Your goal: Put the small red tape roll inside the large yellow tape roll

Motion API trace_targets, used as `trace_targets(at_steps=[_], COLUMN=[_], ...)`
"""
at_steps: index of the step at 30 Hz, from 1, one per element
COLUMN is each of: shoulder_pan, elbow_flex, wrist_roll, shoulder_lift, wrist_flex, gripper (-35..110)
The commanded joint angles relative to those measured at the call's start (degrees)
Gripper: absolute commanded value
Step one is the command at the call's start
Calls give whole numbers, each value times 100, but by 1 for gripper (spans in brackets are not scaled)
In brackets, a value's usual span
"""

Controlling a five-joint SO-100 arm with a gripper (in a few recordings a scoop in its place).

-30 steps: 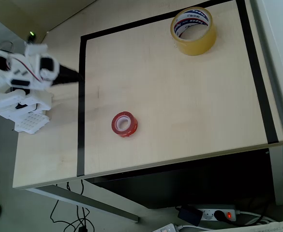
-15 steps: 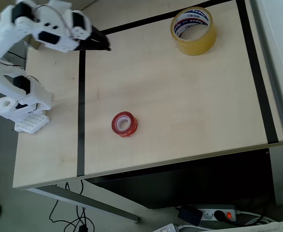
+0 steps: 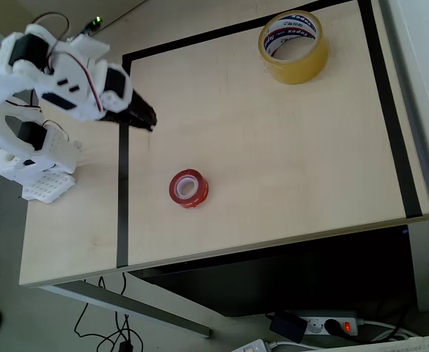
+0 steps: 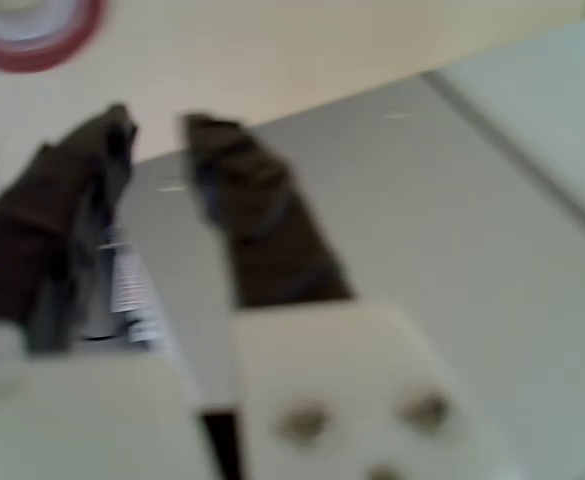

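My claw hangs empty, jaws slightly parted, above the counter, aimed toward the red roll lying flat nearby. The yellow roll sits well apart, hole up, ready to receive.

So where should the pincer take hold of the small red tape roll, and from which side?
The red tape roll lies flat on the table with its hole facing up. Probably best to come down from above, one finger in the hole and one outside, pinching the ring wall. The pincer is empty, its fingers slightly apart.
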Motion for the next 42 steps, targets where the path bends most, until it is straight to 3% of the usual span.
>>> trace_targets(at_steps=[1,14,42], shoulder_pan=[167,694,976], elbow_flex=[598,1811,1485], wrist_roll=[-97,-141,-457], shoulder_lift=[211,-501,-1802], wrist_flex=[-149,-1345,-2637], gripper=[17,21,20])
